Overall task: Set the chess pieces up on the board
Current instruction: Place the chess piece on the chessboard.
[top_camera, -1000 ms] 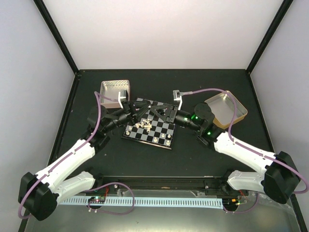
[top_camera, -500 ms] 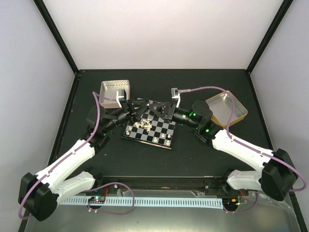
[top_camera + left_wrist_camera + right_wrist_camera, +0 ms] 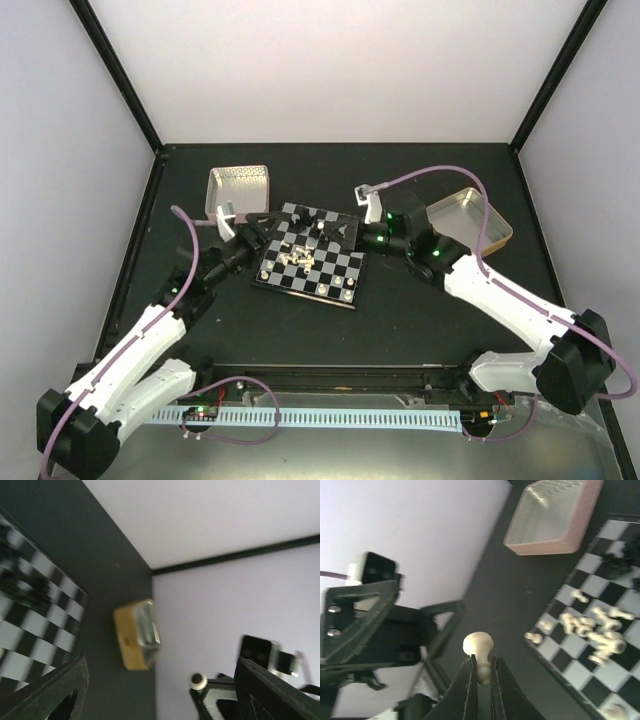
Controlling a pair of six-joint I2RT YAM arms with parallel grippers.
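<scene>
Being held tight in the right gripper point(image 3: 482, 664) is a cream pawn point(image 3: 478, 644): the round head is pinched between the two closed fingers, and the wide base is left showing beyond the fingertips. From above, pawn and gripper are seen near the far edge of the board point(image 3: 340, 265), towards its right side. The board itself is laid flat on the dark table point(image 3: 420, 320), turned slightly askew. A loose heap of cream pieces point(image 3: 298, 256) is scattered near its middle, most of them toppled. A few more are placed along the near right edge. Black pieces point(image 3: 620, 562) are bunched at the far corner closest to the pink tin point(image 3: 237, 188). Over at the board's far left corner, the left gripper point(image 3: 160, 659) is spread wide, and nothing is caught between its fingers. The gold tin point(image 3: 470, 222) is parked well off to the right, beyond the right arm.
</scene>
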